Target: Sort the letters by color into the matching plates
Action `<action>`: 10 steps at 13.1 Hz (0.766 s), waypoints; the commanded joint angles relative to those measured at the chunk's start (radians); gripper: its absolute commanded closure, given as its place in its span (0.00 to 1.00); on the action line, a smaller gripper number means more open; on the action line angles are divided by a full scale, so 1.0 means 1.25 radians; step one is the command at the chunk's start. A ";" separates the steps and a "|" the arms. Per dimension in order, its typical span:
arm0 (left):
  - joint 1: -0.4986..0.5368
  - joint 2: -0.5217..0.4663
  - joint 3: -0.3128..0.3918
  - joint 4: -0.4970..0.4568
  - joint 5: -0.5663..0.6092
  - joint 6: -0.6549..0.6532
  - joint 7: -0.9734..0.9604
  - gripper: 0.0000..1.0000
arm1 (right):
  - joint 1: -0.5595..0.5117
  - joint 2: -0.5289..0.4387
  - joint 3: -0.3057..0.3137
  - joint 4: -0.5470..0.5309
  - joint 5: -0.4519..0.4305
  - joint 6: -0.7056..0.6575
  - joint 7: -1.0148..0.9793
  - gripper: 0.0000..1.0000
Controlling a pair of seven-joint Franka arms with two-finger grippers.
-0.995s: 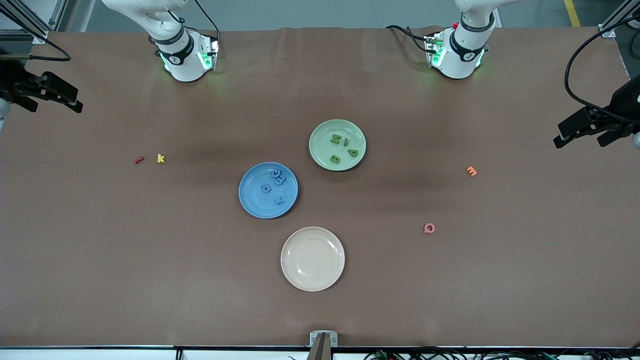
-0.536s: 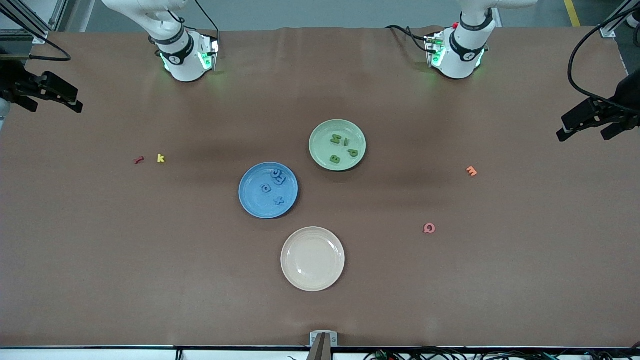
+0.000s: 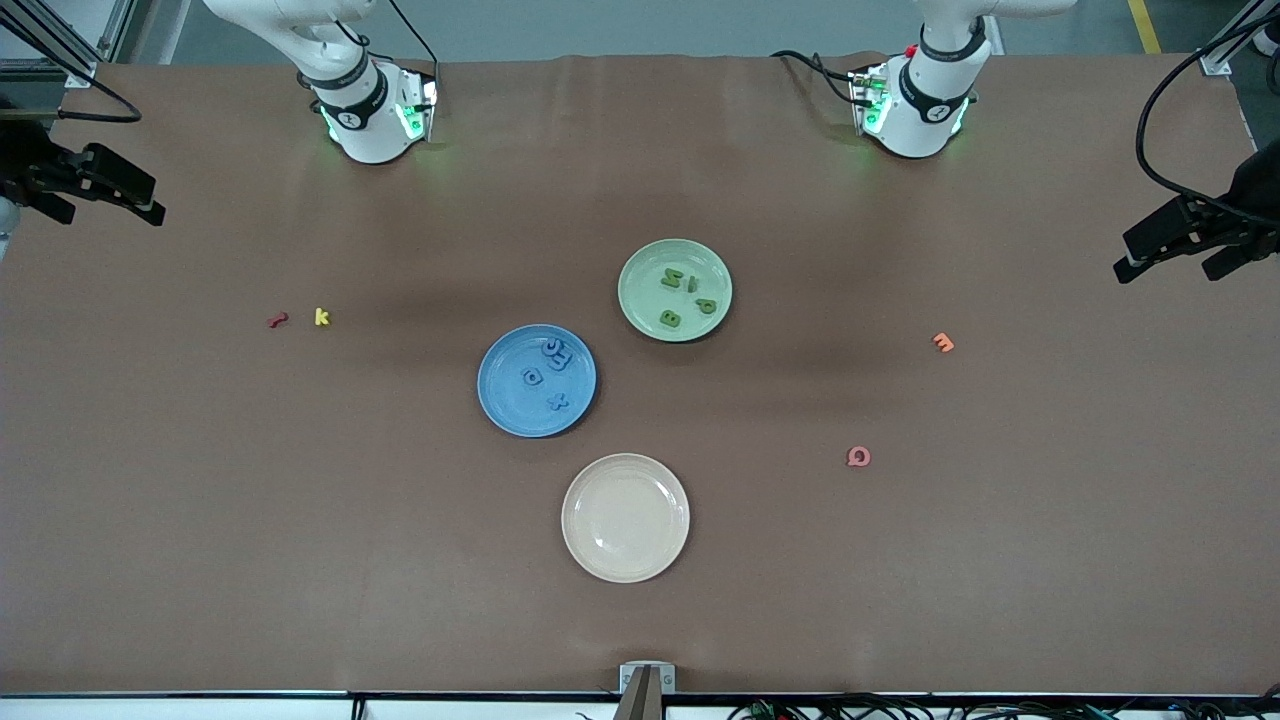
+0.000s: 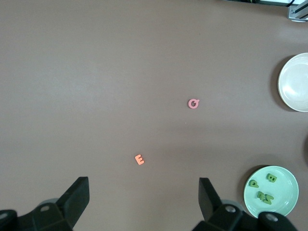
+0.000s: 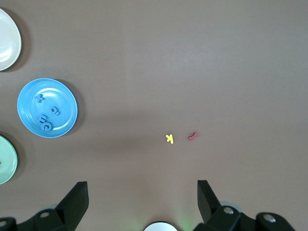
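The blue plate [image 3: 508,402] sits mid-table and holds several blue letters [image 3: 556,353]. The pale green plate [image 3: 643,298], beside it and farther from the front camera, holds several green letters [image 3: 671,318]. My left gripper [image 3: 1165,268] is open and empty, high over the left arm's end of the table. My right gripper [image 3: 105,210] is open and empty, high over the right arm's end. The left wrist view shows the open left gripper [image 4: 143,185] and the green plate [image 4: 288,193]. The right wrist view shows the open right gripper [image 5: 142,186] and the blue plate [image 5: 65,103].
An empty beige plate [image 3: 626,517] lies nearest the front camera. An orange E [image 3: 943,342] and a pink Q [image 3: 858,457] lie toward the left arm's end. A yellow k [image 3: 321,317] and a red letter [image 3: 278,320] lie toward the right arm's end.
My left gripper drew back a little toward its end of the table, then stayed still. The right gripper, plates and letters have not moved.
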 commanded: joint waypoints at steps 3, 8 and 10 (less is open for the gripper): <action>0.081 -0.005 -0.084 0.005 -0.008 -0.010 0.000 0.00 | -0.001 -0.020 0.000 -0.018 -0.002 0.007 0.003 0.00; 0.114 -0.005 -0.113 0.005 -0.009 -0.009 0.000 0.00 | -0.001 -0.020 0.000 -0.018 -0.002 0.007 0.003 0.00; 0.111 -0.005 -0.113 0.006 -0.009 -0.007 0.000 0.00 | -0.001 -0.019 0.000 -0.017 -0.001 0.007 0.004 0.00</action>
